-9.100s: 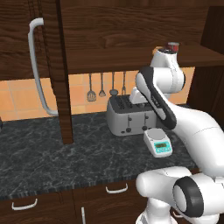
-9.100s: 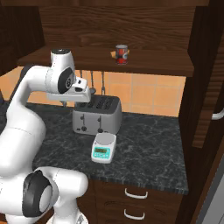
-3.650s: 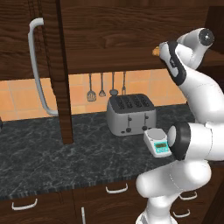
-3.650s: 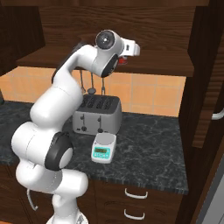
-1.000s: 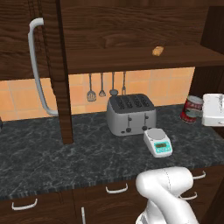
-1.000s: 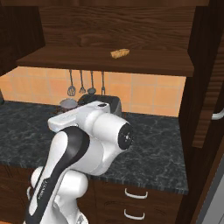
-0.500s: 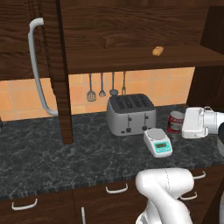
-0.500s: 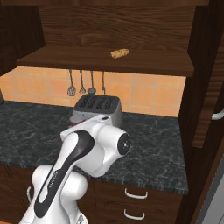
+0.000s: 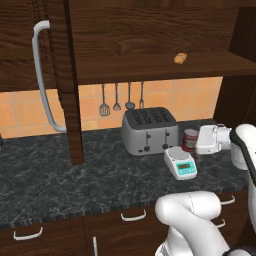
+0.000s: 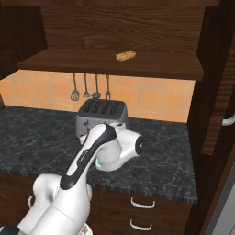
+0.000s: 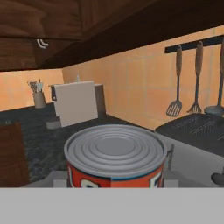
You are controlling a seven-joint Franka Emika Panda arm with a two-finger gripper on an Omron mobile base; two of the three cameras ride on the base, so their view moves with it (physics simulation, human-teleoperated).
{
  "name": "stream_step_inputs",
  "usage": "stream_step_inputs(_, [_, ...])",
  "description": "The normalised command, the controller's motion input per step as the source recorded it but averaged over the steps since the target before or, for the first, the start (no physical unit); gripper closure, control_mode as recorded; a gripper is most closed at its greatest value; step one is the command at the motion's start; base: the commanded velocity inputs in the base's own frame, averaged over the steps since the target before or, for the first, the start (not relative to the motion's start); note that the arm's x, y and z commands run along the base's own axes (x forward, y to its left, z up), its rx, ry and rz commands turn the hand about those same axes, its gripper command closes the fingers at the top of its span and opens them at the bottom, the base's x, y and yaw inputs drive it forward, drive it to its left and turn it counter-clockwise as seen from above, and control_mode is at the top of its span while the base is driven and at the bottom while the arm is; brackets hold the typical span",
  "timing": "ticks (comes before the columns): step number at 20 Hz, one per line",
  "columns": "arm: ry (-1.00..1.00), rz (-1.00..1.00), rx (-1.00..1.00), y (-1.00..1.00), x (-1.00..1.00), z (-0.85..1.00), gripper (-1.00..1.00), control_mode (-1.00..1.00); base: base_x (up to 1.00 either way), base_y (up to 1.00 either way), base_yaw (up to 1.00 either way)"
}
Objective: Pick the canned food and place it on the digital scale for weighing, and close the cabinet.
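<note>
I am holding the canned food (image 9: 189, 139) in my gripper (image 9: 196, 140), my fingers clamped on its sides, and the hand view is showing its ribbed silver top (image 11: 115, 146) right up close with the red wall below it. Taking the toaster (image 9: 149, 130) as my landmark: the can is hanging just to the right of the toaster's right end, above the dark marble counter (image 9: 60, 172). The digital scale (image 9: 180, 162) is sitting on the counter just in front of the toaster's right front corner, below and slightly left of the can; the can is not touching it. The utensils (image 9: 122, 95) are hanging on the orange tiled wall behind the toaster. Above the toaster, the cabinet is standing open, its door (image 9: 53, 80) swung out well to the toaster's left, and a small tan lump (image 9: 180, 58) is lying on the shelf.
</note>
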Motion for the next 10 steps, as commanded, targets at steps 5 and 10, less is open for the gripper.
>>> stream_step_inputs(5, [0.00, 0.22, 0.00, -0.43, 0.50, -0.35, 1.00, -1.00, 0.00, 0.00, 0.00])
stream_step_inputs(10, [0.00, 0.06, 0.00, -0.04, 0.53, -0.31, 1.00, -1.00, 0.00, 0.00, 0.00])
